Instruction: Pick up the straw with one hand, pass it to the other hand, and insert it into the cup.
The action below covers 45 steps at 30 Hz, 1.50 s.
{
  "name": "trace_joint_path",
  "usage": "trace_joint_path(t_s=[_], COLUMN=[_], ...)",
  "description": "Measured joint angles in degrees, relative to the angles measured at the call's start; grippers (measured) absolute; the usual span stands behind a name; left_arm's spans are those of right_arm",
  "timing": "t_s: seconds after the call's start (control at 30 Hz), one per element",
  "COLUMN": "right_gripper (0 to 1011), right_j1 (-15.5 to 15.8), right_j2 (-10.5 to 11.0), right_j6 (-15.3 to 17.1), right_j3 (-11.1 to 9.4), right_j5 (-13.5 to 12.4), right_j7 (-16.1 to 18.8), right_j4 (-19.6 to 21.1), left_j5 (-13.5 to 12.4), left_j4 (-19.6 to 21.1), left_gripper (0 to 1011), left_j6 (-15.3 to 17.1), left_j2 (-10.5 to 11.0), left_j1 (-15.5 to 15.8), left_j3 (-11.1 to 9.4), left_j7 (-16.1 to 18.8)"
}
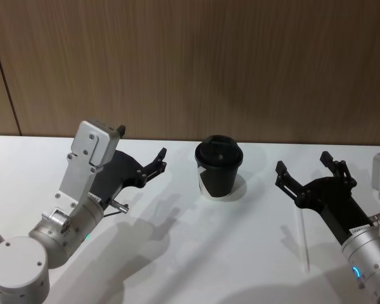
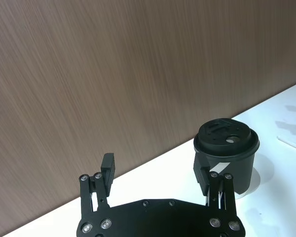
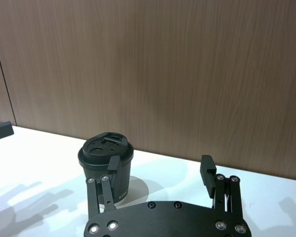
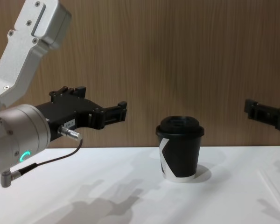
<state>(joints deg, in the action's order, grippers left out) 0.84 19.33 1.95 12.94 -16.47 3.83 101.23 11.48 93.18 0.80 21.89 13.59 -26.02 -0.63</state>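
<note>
the right gripper [image 1: 303, 163] hangs raised above the worktop [image 1: 196, 253], its two fingers spread wide and nothing between them. the straw [image 1: 303, 244] lies flat on the worktop below it. it is not in front of the fingertips but on the side nearer to the robot, and its far end goes out of sight behind the black body of the gripper. its long axis runs almost from far to near, close to the line of the right arm itself. so i judge that the gripper must draw back, go down, and turn until the fingers close across the straw and not along it. the cup [image 1: 218, 168] stands upright with its lid on, between the two arms. the left gripper [image 1: 139, 147] is also spread and empty, raised on the other side of the cup and well apart from the straw. the right arm is clearly the nearer one.
</note>
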Motion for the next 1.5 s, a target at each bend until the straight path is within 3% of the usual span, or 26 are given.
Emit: trace_joint_path(t_s=[1.5], right_gripper=[1001], right_j1=[0.0], right_j2=[0.0], right_j6=[0.0], right_j3=[0.0], right_j5=[0.0], right_j7=[0.0], right_j4=[0.0], left_j5=[0.0], left_j4=[0.0], left_gripper=[1002], left_j6=[0.0], left_j2=[0.0], left_j1=[0.0], left_j3=[0.0], left_j7=[0.0])
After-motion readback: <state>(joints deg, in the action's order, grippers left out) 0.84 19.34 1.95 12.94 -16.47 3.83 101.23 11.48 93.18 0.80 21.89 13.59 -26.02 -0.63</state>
